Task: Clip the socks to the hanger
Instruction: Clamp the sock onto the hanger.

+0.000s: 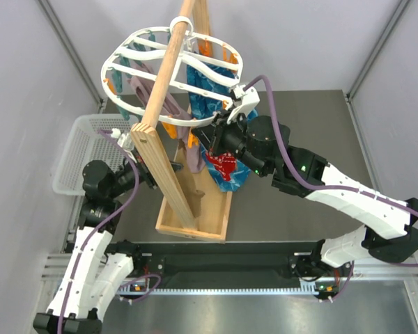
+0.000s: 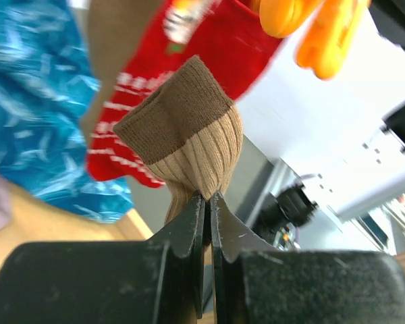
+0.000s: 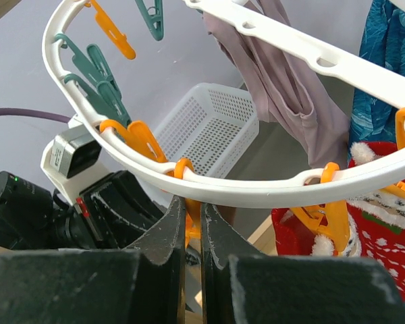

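Dangling above wooden tray (image 1: 195,235): red sock (image 1: 225,167)

Obscured and cropped elements
Left wrist view: orange pegs (image 2: 310,27) blurred, cut by the top edge; tan sock (image 2: 189,135) lower end hidden inside left gripper (image 2: 208,201). Right wrist view: orange peg (image 3: 184,169) body mostly hidden between right gripper (image 3: 192,202) fingers.

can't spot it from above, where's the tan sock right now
Left wrist view: the tan sock is pinched in the left gripper, cuff up, below-left of an orange peg, with a red sock behind it.
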`<move>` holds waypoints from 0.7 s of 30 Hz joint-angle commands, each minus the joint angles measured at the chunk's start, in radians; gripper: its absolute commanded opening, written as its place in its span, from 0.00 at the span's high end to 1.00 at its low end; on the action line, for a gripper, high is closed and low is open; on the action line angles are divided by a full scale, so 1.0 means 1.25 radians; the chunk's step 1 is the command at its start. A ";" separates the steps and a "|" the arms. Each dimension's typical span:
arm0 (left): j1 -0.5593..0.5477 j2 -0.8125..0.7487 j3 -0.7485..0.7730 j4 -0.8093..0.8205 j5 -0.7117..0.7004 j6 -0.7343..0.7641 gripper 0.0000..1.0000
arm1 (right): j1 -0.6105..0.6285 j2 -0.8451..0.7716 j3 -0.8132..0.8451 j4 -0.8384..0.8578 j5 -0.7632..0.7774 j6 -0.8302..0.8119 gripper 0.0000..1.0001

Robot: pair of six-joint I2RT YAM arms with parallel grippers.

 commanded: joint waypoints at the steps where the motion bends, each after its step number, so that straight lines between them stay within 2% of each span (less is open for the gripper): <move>1: -0.054 0.009 0.035 0.061 0.023 0.018 1.00 | -0.027 0.022 -0.021 -0.051 0.019 -0.018 1.00; 10: -0.176 0.036 0.060 0.028 -0.056 0.094 1.00 | -0.027 0.039 -0.007 -0.056 0.023 -0.025 1.00; 21: -0.187 0.000 0.061 0.017 -0.113 0.110 1.00 | -0.029 0.037 -0.017 -0.065 0.037 -0.033 1.00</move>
